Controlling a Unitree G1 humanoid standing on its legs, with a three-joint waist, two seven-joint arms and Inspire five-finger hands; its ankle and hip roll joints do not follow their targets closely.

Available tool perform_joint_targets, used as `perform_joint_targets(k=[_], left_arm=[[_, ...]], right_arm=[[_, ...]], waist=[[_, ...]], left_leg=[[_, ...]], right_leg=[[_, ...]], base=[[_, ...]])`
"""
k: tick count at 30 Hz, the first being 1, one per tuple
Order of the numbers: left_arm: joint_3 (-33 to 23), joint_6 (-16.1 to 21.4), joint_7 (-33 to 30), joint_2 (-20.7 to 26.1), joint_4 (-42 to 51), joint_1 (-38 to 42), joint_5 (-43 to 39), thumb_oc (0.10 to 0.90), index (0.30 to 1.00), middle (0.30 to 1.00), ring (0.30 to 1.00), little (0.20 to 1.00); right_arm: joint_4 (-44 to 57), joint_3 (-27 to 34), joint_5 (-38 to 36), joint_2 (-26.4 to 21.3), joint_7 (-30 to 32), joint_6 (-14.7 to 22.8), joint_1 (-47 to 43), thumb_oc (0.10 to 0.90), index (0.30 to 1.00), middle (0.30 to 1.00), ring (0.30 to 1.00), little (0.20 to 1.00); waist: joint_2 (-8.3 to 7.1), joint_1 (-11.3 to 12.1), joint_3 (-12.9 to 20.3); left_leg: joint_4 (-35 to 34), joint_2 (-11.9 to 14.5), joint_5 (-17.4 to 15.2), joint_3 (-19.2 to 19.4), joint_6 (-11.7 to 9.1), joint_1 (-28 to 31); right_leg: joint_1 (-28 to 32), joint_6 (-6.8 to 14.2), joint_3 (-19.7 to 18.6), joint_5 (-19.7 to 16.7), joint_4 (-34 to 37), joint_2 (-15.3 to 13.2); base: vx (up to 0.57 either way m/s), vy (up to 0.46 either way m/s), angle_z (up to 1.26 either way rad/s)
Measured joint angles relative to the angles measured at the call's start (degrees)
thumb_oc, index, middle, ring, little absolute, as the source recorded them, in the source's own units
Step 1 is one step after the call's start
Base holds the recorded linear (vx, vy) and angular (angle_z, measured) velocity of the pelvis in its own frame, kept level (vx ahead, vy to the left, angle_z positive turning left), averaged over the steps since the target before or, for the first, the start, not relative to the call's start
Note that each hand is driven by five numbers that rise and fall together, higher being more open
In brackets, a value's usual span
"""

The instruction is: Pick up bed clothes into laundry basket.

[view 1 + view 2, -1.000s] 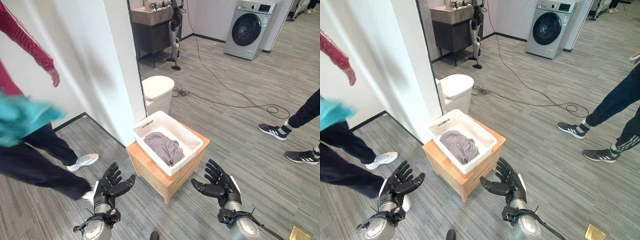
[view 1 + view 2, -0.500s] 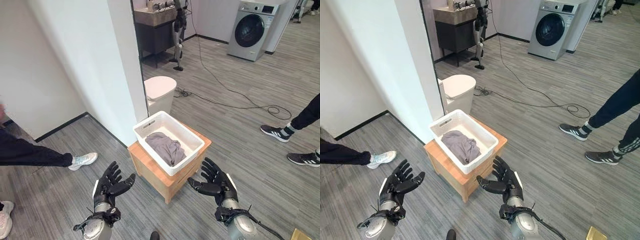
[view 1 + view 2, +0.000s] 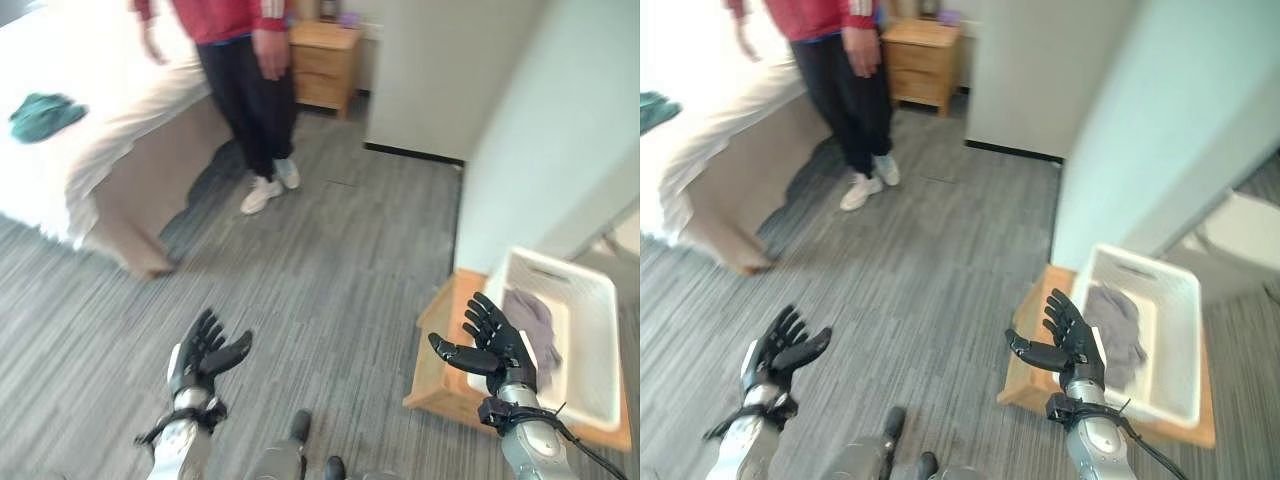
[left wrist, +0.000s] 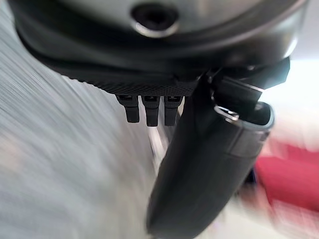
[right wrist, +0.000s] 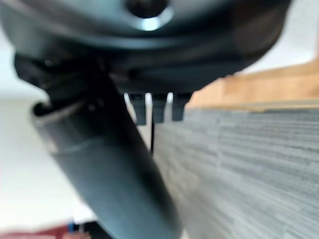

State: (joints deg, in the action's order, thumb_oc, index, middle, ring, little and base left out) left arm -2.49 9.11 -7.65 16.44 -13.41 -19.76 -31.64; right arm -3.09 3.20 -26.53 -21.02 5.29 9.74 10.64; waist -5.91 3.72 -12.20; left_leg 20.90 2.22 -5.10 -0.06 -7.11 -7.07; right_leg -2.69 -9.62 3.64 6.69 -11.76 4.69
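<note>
A teal garment (image 3: 42, 112) lies crumpled on the white bed (image 3: 110, 90) at the far left. The white laundry basket (image 3: 580, 345) stands on a low wooden stand (image 3: 437, 370) at the right, with a grey garment (image 3: 530, 318) inside it. My left hand (image 3: 200, 357) hangs open over the grey floor, far from the bed. My right hand (image 3: 490, 345) is open too, held just in front of the basket's near side, and holds nothing.
A person in a red top and dark trousers (image 3: 240, 95) stands beside the bed. A wooden nightstand (image 3: 326, 60) sits behind them. A pale wall corner (image 3: 520, 150) rises behind the basket. Grey plank floor (image 3: 320, 280) lies between me and the bed.
The camera has swung left: the basket now sits at the right and the bed with the teal garment has come into view. Both hands stay open and empty.
</note>
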Motion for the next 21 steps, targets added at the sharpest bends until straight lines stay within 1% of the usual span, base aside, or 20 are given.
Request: perform_joint_targets(k=[1,2,3,4,5,6,7,8,9,10,11,12,13,14,15,16,17,18,19,21], left_arm=[[0.3,-0.51,0.26,-0.65,0.0,-1.54,-0.08,0.8,0.9,0.9,0.9,0.9],[0.69,-0.69,0.37,-1.27,0.05,-1.89,-0.21,0.8,0.9,0.9,0.9,0.9],[2.01,-0.74,1.16,-1.96,0.28,-1.4,-0.41,0.8,0.9,0.9,0.9,0.9],[3.21,-0.77,1.28,-2.66,0.91,-0.56,-0.42,0.8,0.9,0.9,0.9,0.9],[3.97,-0.67,1.9,-3.55,1.38,0.65,-0.42,0.8,0.9,0.9,0.9,0.9],[5.07,-0.73,2.26,-3.9,1.22,2.33,-0.38,0.8,0.9,0.9,0.9,0.9],[8.04,-0.5,3.17,-5.01,1.3,6.54,-0.2,0.8,0.9,0.9,0.9,0.9],[8.76,-0.26,3.15,-6.14,3.44,6.84,-0.17,0.8,0.9,0.9,0.9,0.9],[8.82,-0.12,3.29,-6.54,5.46,6.58,0.14,0.8,0.9,0.9,0.9,0.9],[8.82,-0.12,3.42,-5.97,5.02,7.66,0.3,0.8,0.9,0.9,0.9,0.9],[10.11,-0.85,3.11,-5.41,3.54,9.5,0.34,0.8,0.9,0.9,0.9,0.9],[11.78,-0.52,3.48,-3.23,3.18,10.51,1.19,0.8,0.9,0.9,0.9,0.9],[11.71,-0.03,3.66,-1.77,3.54,9.86,2.0,0.8,0.9,0.9,0.9,0.9],[11.26,0.28,3.8,-0.77,3.5,9.59,2.82,0.8,0.9,0.9,0.9,0.9],[10.18,0.24,3.37,0.78,3.0,9.44,3.2,0.8,0.9,0.9,0.9,0.9],[9.26,0.14,3.21,1.25,3.06,8.82,3.39,0.8,0.9,0.9,0.9,0.9],[8.7,0.14,3.16,1.32,3.07,8.19,3.68,0.8,0.9,0.9,0.9,0.9],[7.41,0.12,2.84,1.65,3.02,6.89,3.75,0.8,0.9,0.9,0.9,0.9],[7.02,0.12,2.64,1.15,2.56,6.69,3.75,0.8,0.9,0.9,0.9,0.9],[7.01,0.1,2.2,-0.87,2.39,6.32,3.62,0.8,0.9,0.9,0.9,0.9]], right_arm=[[1.67,0.22,-0.66,-0.41,-0.09,1.03,-0.01,0.8,0.9,0.9,0.9,0.9],[1.98,-0.05,-0.99,-0.69,-0.23,1.74,-0.1,0.8,0.9,0.9,0.9,0.9],[2.0,-0.43,-1.32,-0.59,-0.58,2.29,-1.01,0.8,0.9,0.9,0.9,0.9],[2.09,-0.55,-1.44,-0.95,-0.99,2.36,-0.94,0.8,0.9,0.9,0.9,0.9],[1.79,-1.11,-1.71,-1.01,-1.46,2.41,-1.03,0.8,0.9,0.9,0.9,0.9],[1.48,-1.51,-2.05,-0.59,-1.44,2.46,-1.23,0.8,0.9,0.9,0.9,0.9],[1.17,-1.49,-4.09,0.07,-1.38,2.15,1.39,0.8,0.9,0.9,0.9,0.9],[1.09,-3.05,-4.15,-0.78,-2.09,1.38,1.81,0.8,0.9,0.9,0.9,0.9],[1.09,-4.17,-4.09,-0.78,-3.58,1.03,1.11,0.8,0.9,0.9,0.9,0.9],[0.28,-5.28,-4.16,0.57,-3.89,0.9,0.47,0.8,0.9,0.9,0.9,0.9],[0.18,-6.18,-4.27,1.02,-4.02,0.81,1.61,0.8,0.9,0.9,0.9,0.9],[-0.62,-8.37,-4.37,1.22,-5.03,0.3,4.81,0.8,0.9,0.9,0.9,0.9],[-1.29,-10.05,-4.36,1.35,-5.5,-0.41,5.21,0.8,0.9,0.9,0.9,0.9],[-1.43,-10.78,-4.36,1.68,-6.28,-1.02,5.38,0.8,0.9,0.9,0.9,0.9],[-1.39,-11.22,-4.34,2.72,-7.31,-1.14,5.51,0.8,0.9,0.9,0.9,0.9],[-0.87,-11.21,-4.27,2.78,-7.44,-1.2,6.07,0.8,0.9,0.9,0.9,0.9],[-0.61,-11.21,-4.26,2.73,-7.51,-1.19,6.53,0.8,0.9,0.9,0.9,0.9],[-1.02,-11.22,-4.24,3.19,-7.63,-1.2,6.62,0.8,0.9,0.9,0.9,0.9],[-1.85,-10.97,-4.25,3.33,-7.56,-1.2,6.46,0.8,0.9,0.9,0.9,0.9],[-4.04,-10.56,-4.27,3.19,-7.35,-1.98,5.6,0.8,0.9,0.9,0.9,0.9]], waist=[[-0.07,-1.46,0.08],[0.39,-2.64,0.25],[1.29,-3.92,0.45],[2.34,-5.96,1.07],[3.52,-5.71,1.25],[4.27,-6.86,1.4],[5.37,-8.61,1.82],[7.35,-7.2,2.74],[9.96,-5.74,2.73],[9.59,-5.52,1.73],[9.98,-7.73,1.58],[9.32,-11.17,2.88],[9.02,-11.06,4.09],[8.41,-10.21,4.84],[7.35,-10.81,5.21],[7.4,-10.81,5.49],[7.36,-10.46,5.9],[6.36,-10.33,6.33],[6.25,-10.34,6.55],[6.95,-8.97,6.87]], left_leg=[[0.5,2.54,-1.03,2.61,-1.59,3.96],[0.12,4.44,-0.85,5.06,-1.57,5.71],[-2.94,6.43,-1.93,8.56,-2.93,9.72],[-6.0,6.84,-1.73,8.94,-2.61,11.26],[-8.43,7.15,-2.19,10.9,-3.07,12.95],[-9.23,7.46,-2.56,14.55,-2.57,12.89],[-14.19,5.36,-3.19,19.71,-0.61,12.35],[-18.72,2.88,-2.7,16.49,1.6,12.98],[-20.42,2.18,-1.48,14.84,4.83,13.53],[-21.17,0.82,0.7,13.46,5.58,14.24],[-20.28,-0.53,1.71,8.37,5.81,13.62],[-19.84,-2.74,1.85,2.56,7.9,13.53],[-20.42,-3.57,1.5,2.32,8.93,12.68],[-20.72,-4.31,1.23,2.07,9.09,12.36],[-20.22,-5.25,2.49,1.69,9.87,11.33],[-21.12,-5.64,3.06,1.19,10.28,11.6],[-21.85,-5.93,4.1,1.25,9.94,12.11],[-22.37,-7.06,4.46,1.29,10.07,12.34],[-22.24,-7.35,4.45,1.29,10.07,12.35],[-22.44,-6.37,4.48,2.74,9.99,12.62]], right_leg=[[0.12,0.07,3.32,0.07,0.12,-0.91],[0.22,0.34,4.17,0.18,0.42,-1.12],[0.31,0.75,9.32,0.35,0.56,-2.43],[0.1,1.06,11.74,0.18,1.24,-2.9],[-0.16,1.78,15.53,-0.27,1.43,-4.2],[0.16,2.41,19.17,-0.61,2.11,-5.35],[-0.57,4.15,25.01,-1.19,1.67,-8.53],[-2.32,5.04,24.96,-1.84,0.79,-8.65],[-4.15,5.28,23.71,-1.9,-2.36,-8.44],[-5.58,6.29,21.68,-0.83,-7.99,-10.99],[-7.1,6.48,16.65,-0.95,-14.65,-13.83],[-10.97,12.83,0.29,0.93,-21.8,-12.69],[-12.26,15.71,-6.43,0.99,-21.25,-11.53],[-13.59,16.14,-11.13,1.55,-20.2,-10.52],[-13.99,16.27,-16.27,1.59,-17.68,-9.24],[-14.02,15.93,-13.91,1.4,-15.6,-9.27],[-13.74,15.16,-12.42,0.84,-13.04,-9.37],[-11.96,15.11,-9.38,-1.16,-8.0,-9.28],[-10.77,13.6,-9.96,-4.26,-5.79,-8.97],[-8.84,13.15,-10.24,-7.44,-1.16,-7.95]], base=[[-0.19,0.102,1.78],[-0.2,0.14,2.07],[-0.19,0.149,1.97],[-0.18,0.184,1.87],[-0.12,0.228,1.76],[-0.11,0.253,2.55],[-0.08,0.243,2.29],[-0.07,0.188,1.55],[-0.05,0.132,0.09],[-0.04,0.096,0.75],[-0.04,0.103,2.18],[-0.02,0.075,2.4],[-0.02,0.048,1.6],[0.01,0.046,0.6],[-0.01,0.052,0.52],[-0.01,0.054,0.53],[-0.06,0.01,0.24],[-0.03,0.003,0.07],[-0.03,0.022,-0.06],[0.01,0.011,-0.25]])
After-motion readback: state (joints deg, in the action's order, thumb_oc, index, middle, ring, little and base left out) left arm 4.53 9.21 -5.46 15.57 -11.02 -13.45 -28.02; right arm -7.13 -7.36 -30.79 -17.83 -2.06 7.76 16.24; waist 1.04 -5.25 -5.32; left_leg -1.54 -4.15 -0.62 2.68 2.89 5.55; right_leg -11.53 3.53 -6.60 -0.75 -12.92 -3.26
